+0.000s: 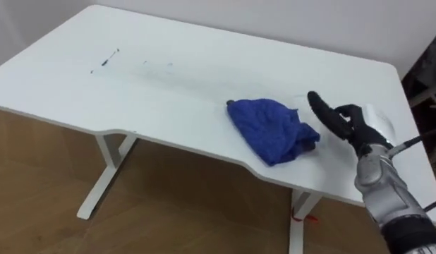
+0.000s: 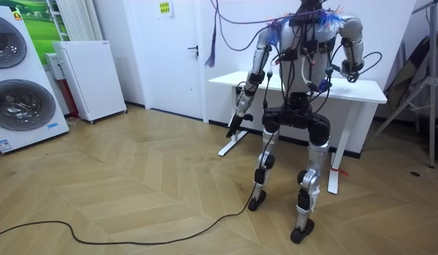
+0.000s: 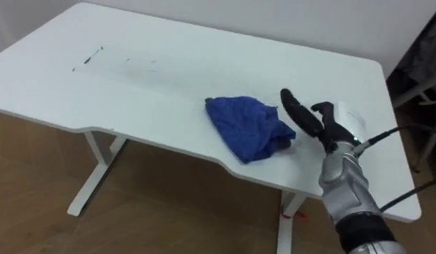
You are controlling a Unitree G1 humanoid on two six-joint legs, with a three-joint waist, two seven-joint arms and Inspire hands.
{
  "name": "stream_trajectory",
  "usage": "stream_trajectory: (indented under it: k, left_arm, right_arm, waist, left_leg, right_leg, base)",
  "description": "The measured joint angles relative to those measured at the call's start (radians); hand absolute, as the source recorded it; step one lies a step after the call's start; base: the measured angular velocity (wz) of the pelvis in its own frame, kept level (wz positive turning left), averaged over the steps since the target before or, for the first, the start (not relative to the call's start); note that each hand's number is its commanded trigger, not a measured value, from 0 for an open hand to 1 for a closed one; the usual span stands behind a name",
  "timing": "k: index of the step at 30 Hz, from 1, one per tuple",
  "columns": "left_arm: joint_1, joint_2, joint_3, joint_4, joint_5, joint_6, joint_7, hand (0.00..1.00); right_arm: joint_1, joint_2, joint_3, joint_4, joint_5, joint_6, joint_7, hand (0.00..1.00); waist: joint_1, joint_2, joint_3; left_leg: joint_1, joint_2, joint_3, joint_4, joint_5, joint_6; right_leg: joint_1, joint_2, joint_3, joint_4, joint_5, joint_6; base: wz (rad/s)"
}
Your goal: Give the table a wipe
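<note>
A crumpled blue cloth point(image 1: 274, 130) lies on the white table point(image 1: 168, 92), near its front edge and right of the middle. Just right of it my right hand point(image 1: 345, 121) hovers with straight fingers pointing toward the far left, open, close to the cloth's right end and holding nothing. Thin dark marks point(image 1: 105, 61) streak the table top at the far left. In the room view I stand upright at the table's front edge point(image 2: 297, 91), facing it. My left hand point(image 2: 237, 117) hangs at my side below the table top.
The table's front edge curves inward at the middle, and its white legs point(image 1: 98, 180) stand on a wooden floor. In the room view, washing machines point(image 2: 20, 78) and a white cabinet point(image 2: 88, 78) line the left wall. A dark stand point(image 2: 417, 78) rises right of the table.
</note>
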Motion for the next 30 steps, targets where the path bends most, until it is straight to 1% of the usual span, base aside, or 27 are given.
stream_trajectory:
  k: [2,3,5,7,8,9,11,13,14,17,19,20,22,23,24,25,26,28,29,30]
  left_arm:
    - [-0.036,0.0,0.003,0.0,-0.005,-0.004,0.0,0.0]
    - [-0.044,0.0,0.004,0.0,-0.006,-0.005,0.0,0.0]
    - [-0.052,0.0,0.018,-0.02,-0.007,-0.006,0.0,0.0]
    - [-0.052,0.001,0.045,-0.052,-0.006,-0.007,0.001,0.0]
    - [-0.054,0.001,0.059,-0.065,-0.007,-0.007,0.001,0.0]
    - [-0.057,0.001,0.062,-0.066,-0.007,-0.008,0.001,0.0]
    - [-0.06,0.005,0.063,-0.066,-0.009,-0.009,0.001,0.0]
    - [-0.054,0.005,0.066,-0.066,-0.028,-0.009,0.001,0.0]
    - [-0.052,0.005,0.071,-0.066,-0.029,-0.009,0.0,0.0]
    - [-0.044,0.008,0.078,-0.066,-0.029,-0.012,0.0,0.0]
    - [-0.039,0.008,0.103,-0.066,-0.038,-0.019,0.0,0.0]
    - [-0.038,0.009,0.108,-0.066,-0.04,-0.02,0.0,0.0]
    - [-0.027,0.015,0.114,-0.067,-0.044,-0.021,0.0,0.0]
    - [-0.022,0.016,0.114,-0.067,-0.046,-0.022,0.0,0.0]
    - [-0.02,0.016,0.115,-0.069,-0.044,-0.022,0.0,0.0]
    - [-0.016,0.016,0.125,-0.073,-0.044,-0.024,0.0,0.0]
    - [-0.013,0.015,0.142,-0.078,-0.041,-0.026,0.0,0.0]
    - [-0.006,0.016,0.177,-0.08,-0.042,-0.029,0.0,0.0]
    - [0.002,0.019,0.192,-0.082,-0.042,-0.029,0.0,0.0]
    - [0.005,0.023,0.193,-0.082,-0.043,-0.029,0.0,0.0]
  right_arm:
    - [0.0,-0.015,-0.029,-0.007,0.042,0.0,-0.017,0.0]
    - [0.0,-0.019,-0.034,-0.009,0.052,0.0,-0.02,0.0]
    - [0.0,-0.028,-0.044,-0.025,0.071,0.0,-0.021,0.0]
    - [0.0,-0.033,-0.081,-0.074,0.07,0.004,-0.021,0.0]
    - [0.0,-0.044,-0.095,-0.1,0.081,0.003,-0.021,0.0]
    - [0.0,-0.051,-0.104,-0.108,0.091,0.003,-0.021,0.0]
    - [0.001,-0.088,-0.125,-0.131,0.149,0.005,-0.023,0.0]
    - [0.001,-0.096,-0.158,-0.153,0.151,0.005,-0.029,0.0]
    - [0.001,-0.101,-0.183,-0.157,0.15,0.005,-0.036,0.0]
    - [0.006,-0.115,-0.227,-0.157,0.149,0.004,-0.052,0.0]
    - [0.029,-0.147,-0.265,-0.157,0.169,0.004,-0.075,0.0]
    - [0.039,-0.16,-0.266,-0.156,0.182,0.004,-0.081,0.0]
    - [0.07,-0.199,-0.272,-0.125,0.191,0.003,-0.086,0.0]
    - [0.088,-0.213,-0.283,-0.098,0.193,0.003,-0.087,0.0]
    - [0.103,-0.214,-0.298,-0.087,0.194,0.003,-0.088,0.0]
    - [0.137,-0.214,-0.329,-0.067,0.203,0.003,-0.094,0.0]
    - [0.164,-0.214,-0.368,-0.04,0.221,0.003,-0.096,0.0]
    - [0.199,-0.217,-0.425,0.01,0.265,0.001,-0.105,0.0]
    - [0.215,-0.22,-0.446,0.058,0.282,0.002,-0.113,0.0]
    - [0.224,-0.22,-0.457,0.083,0.296,0.003,-0.116,0.0]
  waist:
    - [-0.004,0.004,0.0027]
    - [-0.007,0.004,0.0027]
    - [-0.024,0.003,0.0024]
    - [-0.049,0.004,0.0022]
    - [-0.061,0.004,0.0021]
    - [-0.065,0.004,0.0021]
    - [-0.078,0.004,0.0021]
    - [-0.091,0.005,0.0019]
    - [-0.105,0.005,0.0019]
    - [-0.12,0.005,0.0018]
    - [-0.131,0.004,0.0015]
    - [-0.132,0.004,0.0013]
    - [-0.141,0.002,0.0001]
    - [-0.15,0.0,0.0004]
    - [-0.155,-0.003,0.0012]
    - [-0.161,-0.009,-0.0003]
    - [-0.161,-0.014,0.0011]
    - [-0.162,-0.021,0.0]
    - [-0.164,-0.026,0.0024]
    - [-0.167,-0.029,0.0035]
  left_leg:
    - [-0.001,0.001,0.016,0.005,-0.001,0.001]
    - [-0.001,0.002,0.024,0.004,-0.001,0.001]
    - [-0.003,0.002,0.032,0.0,0.0,0.002]
    - [-0.005,0.001,0.043,-0.001,-0.001,0.005]
    - [-0.005,0.001,0.051,-0.002,-0.002,0.006]
    - [-0.005,0.001,0.053,-0.001,-0.002,0.007]
    - [0.002,0.001,0.068,-0.005,-0.004,0.011]
    - [0.002,0.002,0.08,-0.005,-0.005,0.013]
    - [0.0,0.002,0.083,-0.004,-0.006,0.014]
    - [-0.001,0.001,0.087,-0.005,-0.007,0.016]
    - [0.001,0.002,0.097,-0.007,-0.008,0.017]
    - [0.003,0.002,0.099,-0.008,-0.008,0.017]
    - [0.012,0.003,0.106,-0.011,-0.008,0.018]
    - [0.015,0.002,0.107,-0.011,-0.008,0.018]
    - [0.017,0.002,0.107,-0.012,-0.007,0.019]
    - [0.018,0.003,0.108,-0.013,-0.007,0.019]
    - [0.018,0.005,0.113,-0.016,-0.007,0.019]
    - [0.019,0.008,0.126,-0.025,-0.007,0.018]
    - [0.02,0.01,0.137,-0.025,-0.007,0.019]
    - [0.019,0.01,0.139,-0.024,-0.007,0.019]
  right_leg:
    - [-0.004,-0.001,0.024,0.004,0.0,0.0]
    - [-0.007,-0.002,0.025,0.005,0.0,0.0]
    - [-0.015,-0.005,0.033,0.008,0.0,0.0]
    - [-0.018,-0.007,0.055,0.008,0.0,0.0]
    - [-0.022,-0.009,0.06,0.009,0.0,0.0]
    - [-0.022,-0.009,0.061,0.009,0.0,0.0]
    - [-0.022,-0.014,0.064,0.012,0.0,0.0]
    - [-0.026,-0.016,0.064,0.013,0.0,0.0]
    - [-0.029,-0.017,0.061,0.014,0.0,0.0]
    - [-0.036,-0.02,0.059,0.025,0.0,0.0]
    - [-0.036,-0.022,0.06,0.024,0.001,0.0]
    - [-0.038,-0.023,0.06,0.024,0.001,0.0]
    - [-0.039,-0.024,0.06,0.022,0.0,0.0]
    - [-0.031,-0.024,0.059,0.022,0.001,0.0]
    - [-0.033,-0.024,0.059,0.022,0.0,0.0]
    - [-0.031,-0.024,0.059,0.023,0.0,0.0]
    - [-0.034,-0.023,0.065,0.022,0.0,0.001]
    - [-0.045,-0.023,0.081,0.023,0.0,0.001]
    - [-0.046,-0.023,0.082,0.023,0.0,0.001]
    - [-0.043,-0.023,0.082,0.023,0.0,0.001]
  base:
    - [-0.1]
    - [-0.13]
    - [-0.11]
    - [-0.15]
    - [-0.14]
    - [-0.11]
    - [-0.08]
    - [-0.1]
    - [-0.07]
    - [0.0]
    - [-0.04]
    - [-0.05]
    - [-0.07]
    - [0.0]
    - [0.12]
    - [0.06]
    - [0.0]
    - [-0.22]
    - [-0.23]
    - [-0.1]
